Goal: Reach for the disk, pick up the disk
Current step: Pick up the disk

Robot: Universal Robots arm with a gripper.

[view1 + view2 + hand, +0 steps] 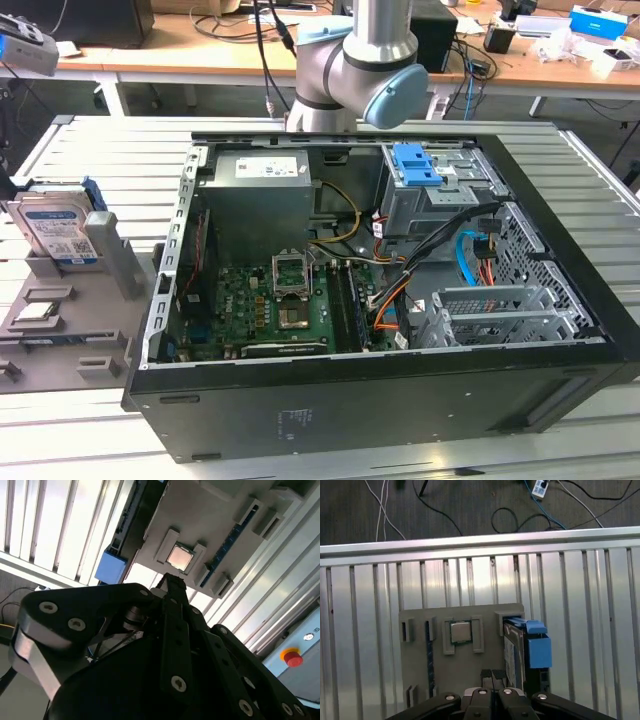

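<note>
Your gripper (492, 674) looks pinched shut, nothing in it; the disk (514, 650) stands on edge in the grey holder (465, 665), below the gripper and slightly off to one side; you're looking down its thin edge.

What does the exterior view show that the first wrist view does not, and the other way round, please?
The exterior view adds the open computer case with its motherboard, and the arm's joints behind it. The first wrist view adds the shut gripper and cables on the floor beyond the slatted table. Both share the disk standing on edge in the grey holder, with a processor chip lying in the same holder.
</note>
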